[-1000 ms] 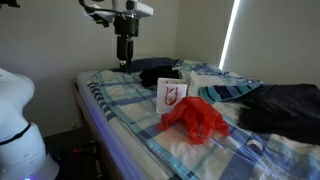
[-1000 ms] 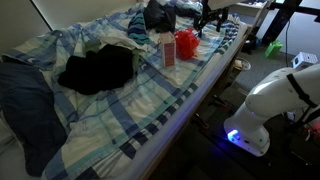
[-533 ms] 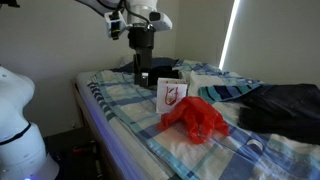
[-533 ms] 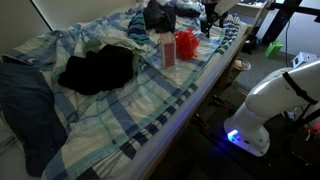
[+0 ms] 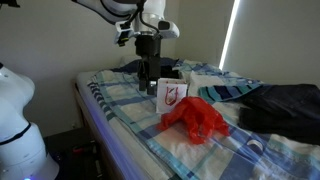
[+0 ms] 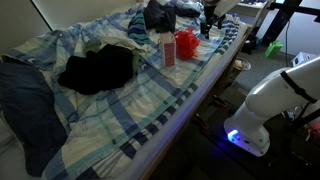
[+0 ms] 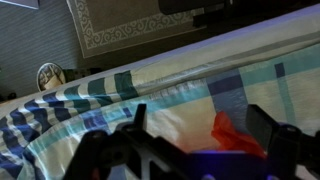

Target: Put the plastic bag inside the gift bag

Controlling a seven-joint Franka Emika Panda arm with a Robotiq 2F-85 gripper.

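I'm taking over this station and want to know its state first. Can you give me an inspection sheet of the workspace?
Surface: bed covered by a rumpled blue-and-white plaid sheet.
Job's things: gift bag stands upright; plastic bag lies crumpled on the sheet beside it, not inside.
Clutter: black cloth, navy cloth, white box.
Grippers: gripper hangs above the bed near the gift bag, jaws open, holding nothing.
Cables: black cable loops along the arm just above the gripper.
Surroundings: white machine with a blue light beside the bed; patterned rug on the floor.
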